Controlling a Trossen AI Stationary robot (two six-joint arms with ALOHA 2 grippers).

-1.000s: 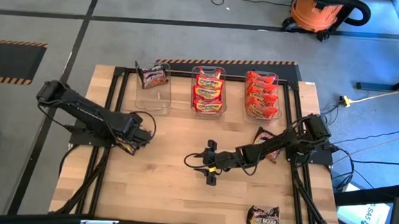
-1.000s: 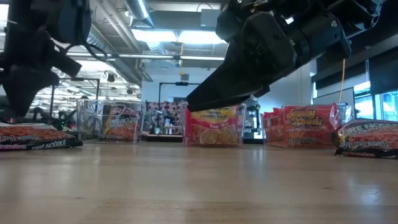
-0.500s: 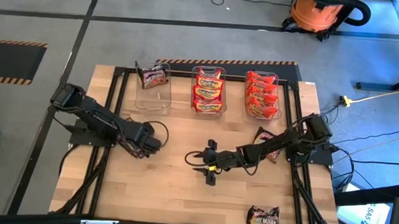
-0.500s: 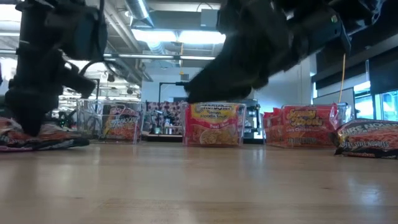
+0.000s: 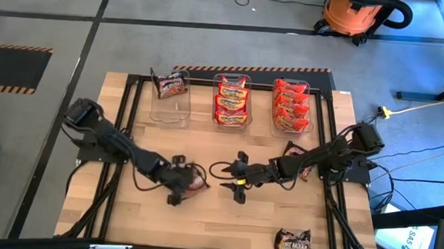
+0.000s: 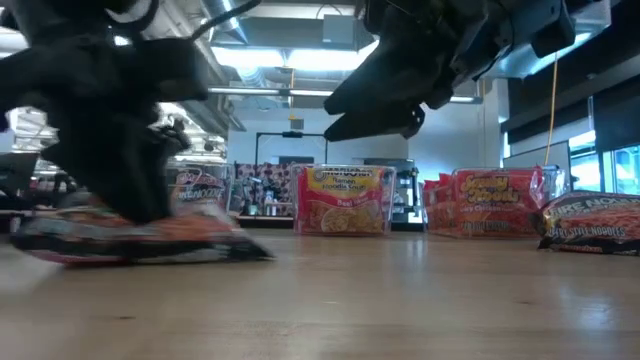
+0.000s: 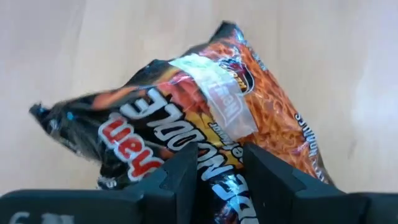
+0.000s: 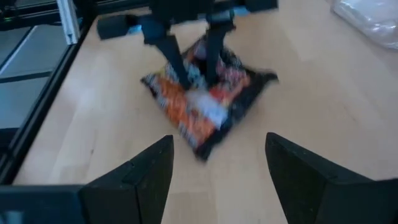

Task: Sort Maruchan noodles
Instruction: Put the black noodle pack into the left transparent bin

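My left gripper (image 5: pixel 181 181) is near the table's middle, shut on a dark brown-black Maruchan noodle packet (image 5: pixel 195 179), which fills the left wrist view (image 7: pixel 186 118). In the low view that packet (image 6: pixel 130 238) lies low on the wood under the left gripper (image 6: pixel 125 185). My right gripper (image 5: pixel 239 177) is open just right of the packet, facing it; it touches nothing. The right wrist view shows the packet (image 8: pixel 208 109) ahead of the right gripper (image 8: pixel 217 180). In the low view the right gripper (image 6: pixel 375 105) hangs above the table. My left gripper pinches the dark packet between its two fingers (image 7: pixel 183 177) near the packet's middle, with the wrapper reaching back between them toward the wrist. The fingers come from above, slanting toward the table's right. The packet's underside (image 6: pixel 150 252) is on the wood.
Three clear bins stand along the far edge: the left one (image 5: pixel 169 104) holds a dark packet, the middle one (image 5: pixel 231 121) orange-yellow packets, the right one (image 5: pixel 290 129) red packets. One dark packet (image 5: pixel 292 153) lies under the right arm. Another (image 5: pixel 293 242) lies at the near edge.
My left arm has reached from the table's left side toward the middle and the near edge. It has closed on the dark packet and slid it along the wood toward the right gripper. The right gripper has risen a little and stayed open.
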